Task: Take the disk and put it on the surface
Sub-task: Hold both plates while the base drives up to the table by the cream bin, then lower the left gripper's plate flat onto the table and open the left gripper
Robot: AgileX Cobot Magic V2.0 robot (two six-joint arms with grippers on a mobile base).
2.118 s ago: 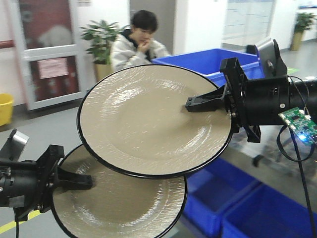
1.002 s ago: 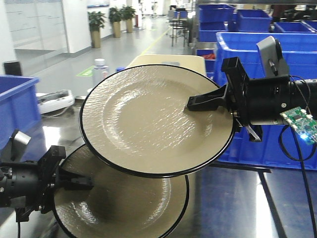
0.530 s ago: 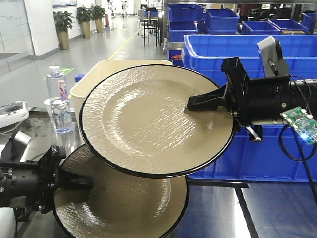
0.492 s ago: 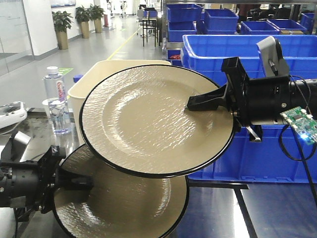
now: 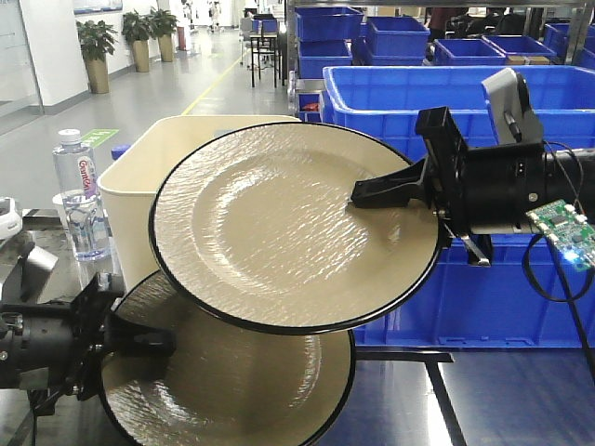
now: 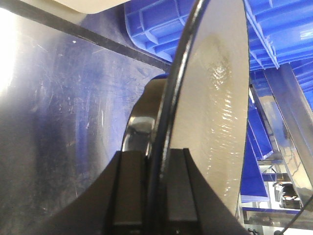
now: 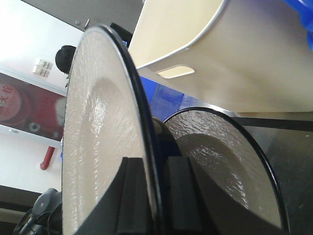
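Beige upper disk (image 5: 270, 223) pinched by right jaws; lower disk (image 5: 232, 390) pinched by left jaws; two disks total.

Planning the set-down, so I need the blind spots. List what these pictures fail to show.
- Front view: upper plate covers the lower plate's top; the frame edge cuts its bottom rim.
- Front view: both plates hide the middle part of the tabletop.
- Front view: the plates hide one finger of left gripper and right gripper.

lower disk (image 5: 232, 390) cut off, bin (image 5: 130, 200) seemingly half-hidden
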